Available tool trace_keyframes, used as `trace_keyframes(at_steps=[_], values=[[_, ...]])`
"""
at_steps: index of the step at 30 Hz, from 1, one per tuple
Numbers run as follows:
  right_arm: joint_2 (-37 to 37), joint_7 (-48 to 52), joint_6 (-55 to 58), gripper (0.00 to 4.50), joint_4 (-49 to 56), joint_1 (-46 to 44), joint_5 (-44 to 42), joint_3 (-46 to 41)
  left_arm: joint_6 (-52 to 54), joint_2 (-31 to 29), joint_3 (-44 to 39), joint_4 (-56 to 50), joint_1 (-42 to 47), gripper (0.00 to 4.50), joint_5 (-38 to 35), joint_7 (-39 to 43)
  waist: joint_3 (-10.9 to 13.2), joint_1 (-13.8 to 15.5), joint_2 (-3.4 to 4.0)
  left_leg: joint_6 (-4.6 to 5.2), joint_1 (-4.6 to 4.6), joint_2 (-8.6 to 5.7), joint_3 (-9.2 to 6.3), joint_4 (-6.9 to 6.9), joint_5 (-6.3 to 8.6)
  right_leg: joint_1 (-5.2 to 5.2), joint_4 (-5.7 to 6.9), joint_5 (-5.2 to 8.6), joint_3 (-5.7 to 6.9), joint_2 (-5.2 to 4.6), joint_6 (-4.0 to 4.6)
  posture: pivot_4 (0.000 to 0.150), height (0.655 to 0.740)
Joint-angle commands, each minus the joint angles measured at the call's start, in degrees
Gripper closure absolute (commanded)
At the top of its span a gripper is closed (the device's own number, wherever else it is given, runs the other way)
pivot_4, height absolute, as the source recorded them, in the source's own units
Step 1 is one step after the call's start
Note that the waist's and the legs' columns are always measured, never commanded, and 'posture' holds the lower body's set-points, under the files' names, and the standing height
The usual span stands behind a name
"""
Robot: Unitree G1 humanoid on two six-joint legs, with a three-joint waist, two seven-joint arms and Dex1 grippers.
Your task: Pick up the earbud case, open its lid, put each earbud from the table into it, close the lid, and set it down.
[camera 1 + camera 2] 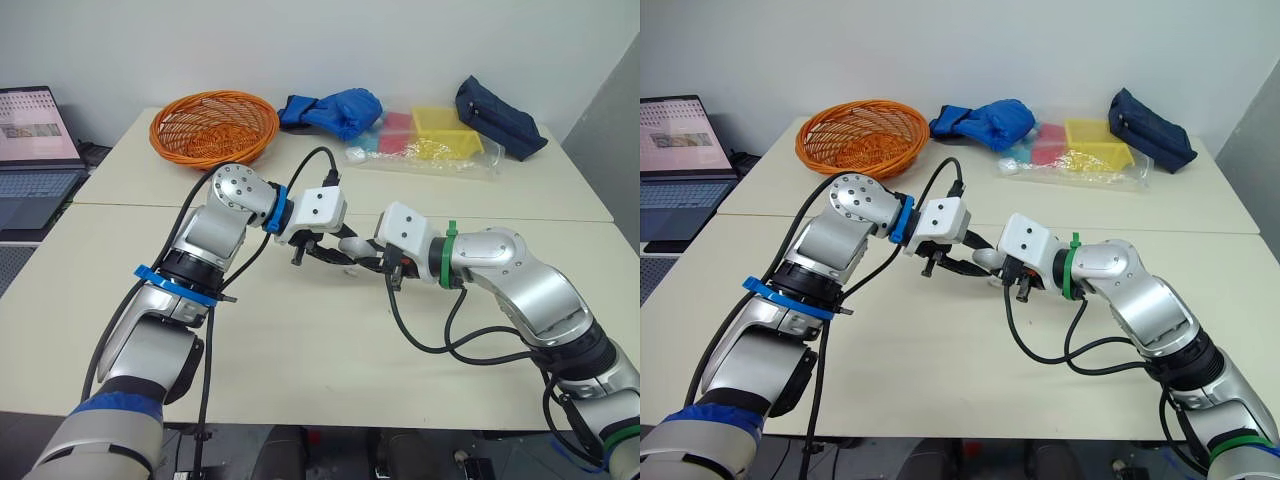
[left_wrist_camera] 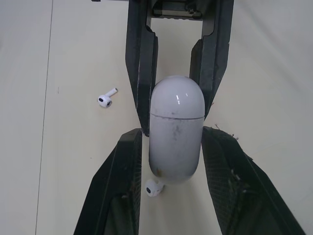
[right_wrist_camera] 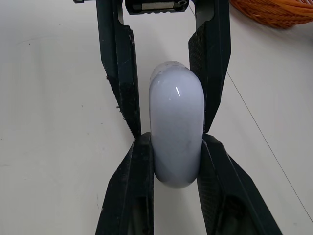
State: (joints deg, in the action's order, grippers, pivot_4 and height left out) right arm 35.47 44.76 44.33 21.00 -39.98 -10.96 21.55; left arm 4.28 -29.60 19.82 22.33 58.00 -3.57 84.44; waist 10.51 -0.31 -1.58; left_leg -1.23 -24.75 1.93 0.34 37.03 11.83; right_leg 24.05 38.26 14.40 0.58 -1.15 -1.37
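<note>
The step in hand looks like opening the lid. The earbud case [image 2: 176, 137], its lid shut, hangs over the table [image 2: 49, 161] between the 2 grippers, the left gripper [image 2: 174, 130] clamped narrow on the case's body and the right gripper [image 3: 176, 137] clamped narrow on its domed lid end. The next move probably calls for the left gripper to let go and regrip the case while the right holds it. On the table, the nearer earbud [image 2: 154, 187] lies by the case's base end and the farther earbud [image 2: 106, 99] lies apart from the case.

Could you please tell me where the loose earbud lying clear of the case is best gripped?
I'd pinch the earbud across its slim stem, coming straight down from above: it lies flat on the table, stem jutting out from the bulb.
</note>
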Motion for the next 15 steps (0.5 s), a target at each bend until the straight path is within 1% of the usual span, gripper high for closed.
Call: trace_keyframes(at_steps=[1,8,10,11,14,15], values=[[0.92,0.53,-1.09,3.72,0.95,-0.37,1.1,-1.05,0.22,-0.28,-0.84,-1.79,0.59,3.07,-0.63,0.53,0.0,0.0,0.0,0.0,0.0,0.0,0.0,0.0,0.0,0.0,0.01,0.0,0.0,0.0,0.0,0.15,0.74],[1.04,0.85,-1.1,3.72,0.74,-0.17,1.39,-1.4,-0.93,-0.34,-1.11,-2.22,0.69,3.07,-1.34,1.48,0.0,0.0,0.0,0.0,0.01,-0.02,0.0,0.11,0.0,0.07,0.31,0.02,-0.03,-0.01,0.02,0.15,0.74],[0.97,0.86,-1.06,3.72,0.73,-0.15,1.38,-1.47,-1.01,-0.45,-1.15,-2.1,0.72,2.36,-1.38,1.62,0.0,-0.01,0.0,0.0,0.03,-0.02,-0.02,0.14,-0.01,0.08,0.4,0.04,-0.02,0.0,0.06,0.15,0.74],[0.88,0.88,-0.98,3.72,0.75,-0.07,1.33,-1.54,-0.99,-0.41,-1.22,-2.0,0.76,2.19,-1.22,1.26,0.0,-0.01,0.0,0.01,0.04,-0.02,-0.02,0.16,-0.01,0.08,0.45,0.05,-0.02,0.0,0.07,0.15,0.74],[0.82,0.93,-1.1,3.72,0.58,-0.03,1.43,-1.54,-1.11,-0.05,-1.36,-1.29,1.1,1.29,-0.89,0.27,0.0,-0.01,0.0,0.02,0.07,-0.02,-0.03,0.22,-0.02,0.08,0.6,0.09,-0.01,0.0,0.14,0.15,0.74],[0.81,0.96,-1.06,3.72,0.61,-0.02,1.4,-1.56,-1.18,-0.09,-1.29,-1.28,1.1,1.29,-0.91,0.39,0.0,-0.01,0.0,0.03,0.08,-0.02,-0.04,0.24,-0.03,0.08,0.62,0.1,-0.01,0.0,0.15,0.15,0.74]])
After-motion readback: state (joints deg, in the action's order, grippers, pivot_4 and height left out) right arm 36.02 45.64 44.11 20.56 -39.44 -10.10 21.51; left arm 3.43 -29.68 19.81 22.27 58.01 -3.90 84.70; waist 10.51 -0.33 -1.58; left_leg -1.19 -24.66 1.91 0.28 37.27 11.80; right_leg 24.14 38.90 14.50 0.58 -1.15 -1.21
